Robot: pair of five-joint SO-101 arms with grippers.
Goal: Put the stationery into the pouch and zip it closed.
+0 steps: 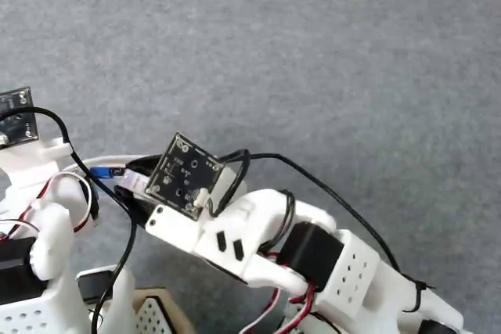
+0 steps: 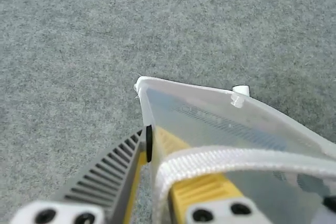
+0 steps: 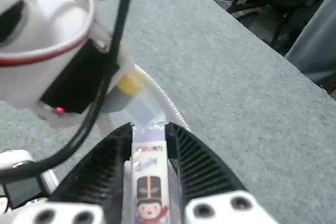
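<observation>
The translucent pouch [image 2: 226, 129] with a white webbing strap [image 2: 210, 158] hangs off the grey table, and my left gripper [image 2: 149, 136] is shut on its edge. Its corner and a small white zip end show past the fingers. My right gripper [image 3: 148, 129] is shut on a flat stationery item [image 3: 148, 182] printed with a cartoon soldier, and the item's tip sits at the pouch's mouth [image 3: 143, 109]. In the high view the pouch's strap and a blue piece [image 1: 106, 170] peek out beside the right wrist's camera board [image 1: 185, 176], which hides part of the right gripper.
The grey felt table [image 1: 313, 60] stretches wide beyond the arms. The left arm's white body [image 3: 52, 35] stands close over the right gripper. A perforated white part and a cardboard edge [image 1: 153, 312] lie at the near edge. Chairs stand off the table's far side.
</observation>
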